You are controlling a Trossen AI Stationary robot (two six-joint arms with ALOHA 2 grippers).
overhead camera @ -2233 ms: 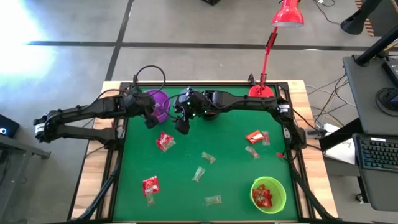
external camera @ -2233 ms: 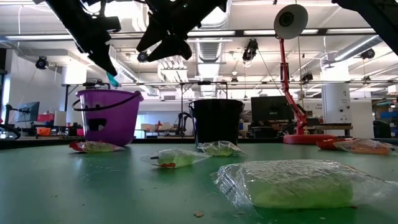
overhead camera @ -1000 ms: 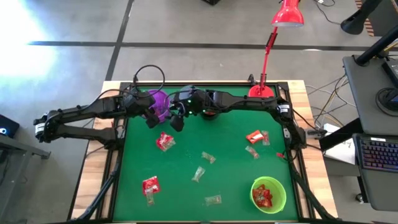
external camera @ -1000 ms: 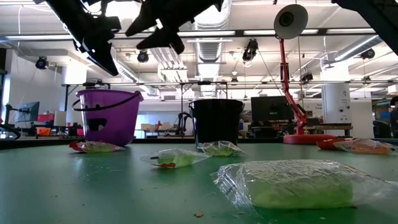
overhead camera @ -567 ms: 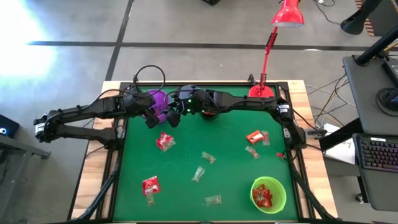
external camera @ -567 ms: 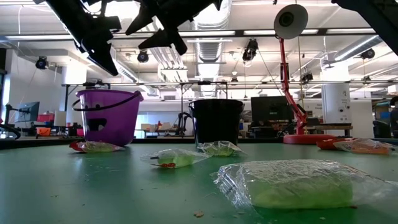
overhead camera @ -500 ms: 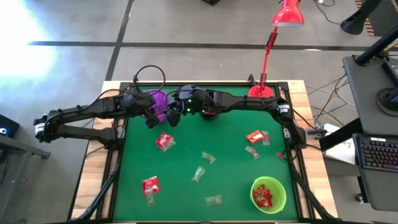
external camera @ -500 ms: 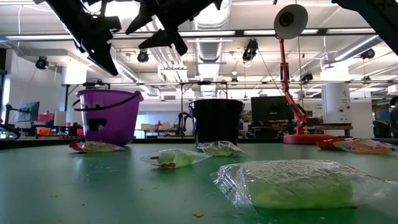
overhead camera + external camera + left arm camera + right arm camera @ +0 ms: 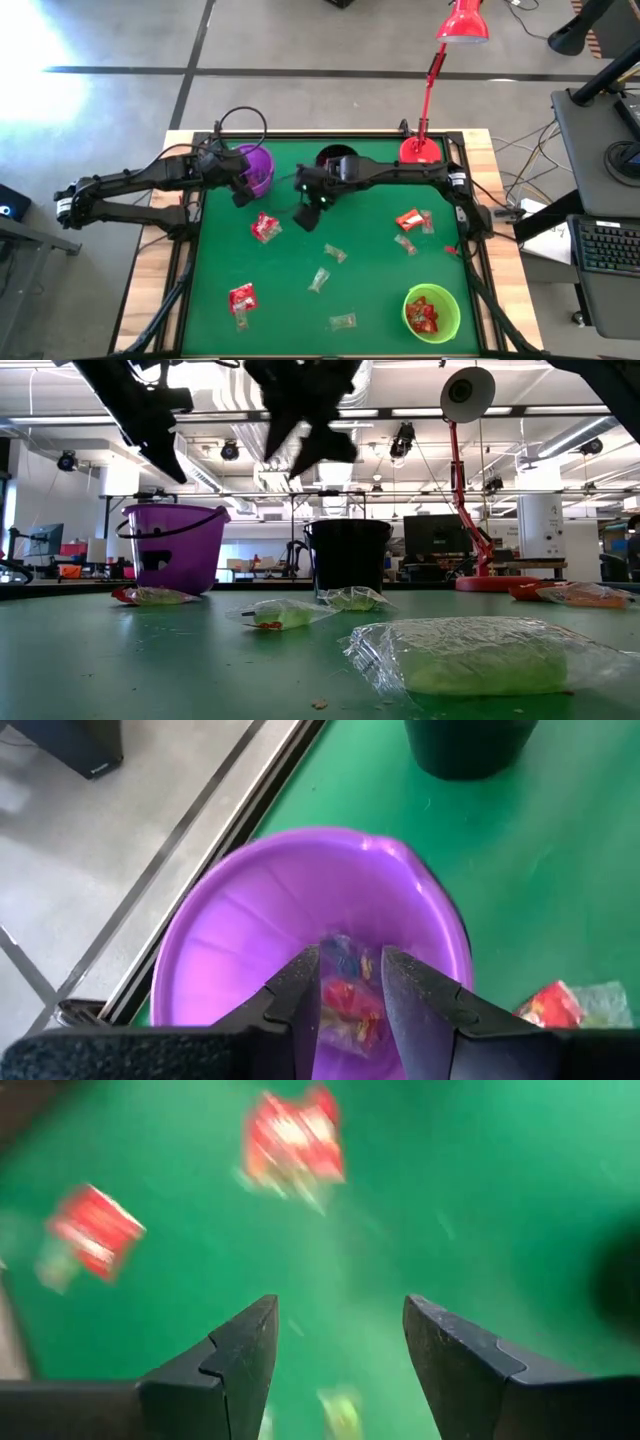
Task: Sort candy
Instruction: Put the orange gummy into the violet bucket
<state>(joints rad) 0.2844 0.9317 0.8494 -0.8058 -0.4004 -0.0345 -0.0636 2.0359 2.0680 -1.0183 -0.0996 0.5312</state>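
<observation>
Candy lies scattered on the green table [image 9: 380, 290]: red pieces [image 9: 265, 228] [image 9: 242, 298] [image 9: 410, 220] and clear ones [image 9: 335, 253] [image 9: 318, 280] [image 9: 342, 321]. More red candy fills the green cup [image 9: 432, 312] at the near right. My left gripper [image 9: 350, 955] hangs open over the purple cup [image 9: 300, 910], where some candy [image 9: 345, 1005] rests on the bottom. My right gripper [image 9: 308, 212] hovers half open above bare table between the black cup [image 9: 335, 160] and a red piece, pointing steeply down, nothing between its fingers [image 9: 240, 1350].
A red desk lamp [image 9: 425, 145] stands on the table's far right corner. The purple and black cups stand side by side at the far edge. In the low view a clear-wrapped sweet [image 9: 470, 655] lies close to the camera. Open green surface lies in the middle.
My right gripper has swung away from the purple cup toward the table's right and near side, sunk a little, rolled, and tipped steeply downward; the black cup now shows partly uncovered from above. It stays half open. A blue piece has gone from my left gripper into the purple cup; the candy on the table has not moved.
</observation>
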